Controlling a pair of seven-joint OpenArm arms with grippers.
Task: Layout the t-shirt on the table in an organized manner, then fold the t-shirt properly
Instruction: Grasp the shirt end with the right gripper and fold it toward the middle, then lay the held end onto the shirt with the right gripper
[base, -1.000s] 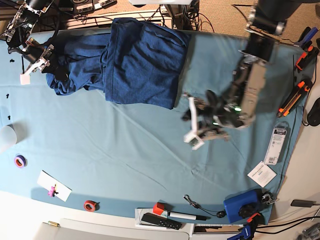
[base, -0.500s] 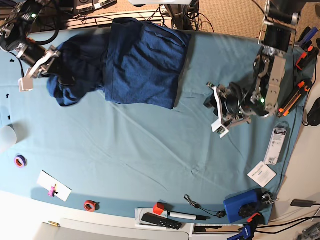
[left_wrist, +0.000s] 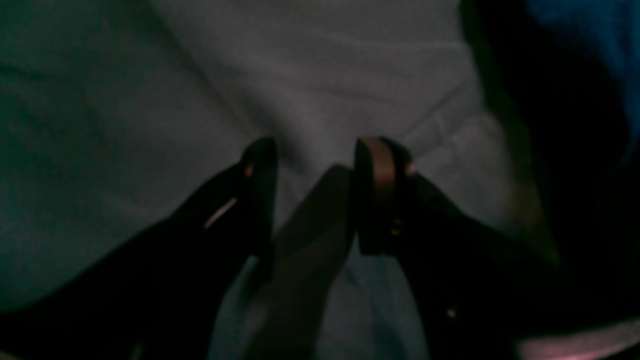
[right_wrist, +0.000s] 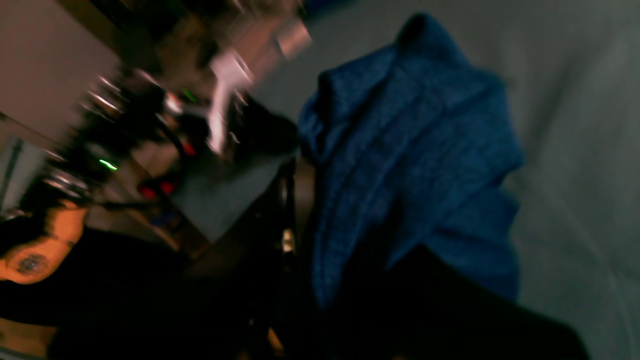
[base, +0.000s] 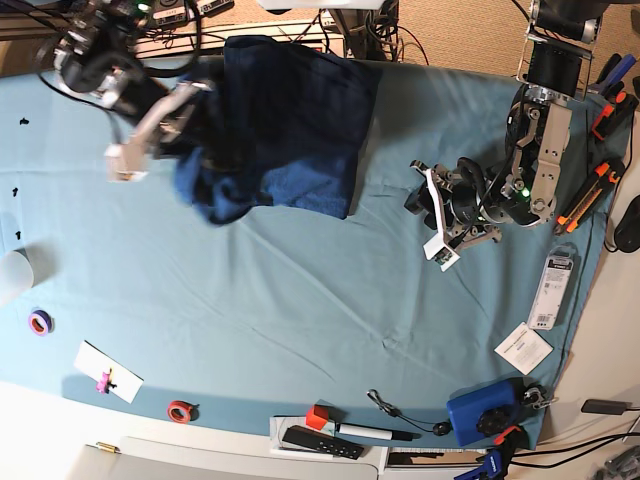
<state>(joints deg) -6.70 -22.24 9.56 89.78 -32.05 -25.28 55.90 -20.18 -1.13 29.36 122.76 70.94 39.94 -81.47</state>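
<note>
Gripping a bunched fold of the t-shirt (base: 290, 120), the right gripper (base: 165, 125) hovers above the table (base: 250, 300); beside the shirt, the left gripper (base: 432, 215) is partly open, holding nothing.

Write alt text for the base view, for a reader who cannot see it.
The right gripper is shut on a bunched end of the navy t-shirt, lifting it over the teal-covered table. The left gripper hovers open and empty over bare cloth.
</note>
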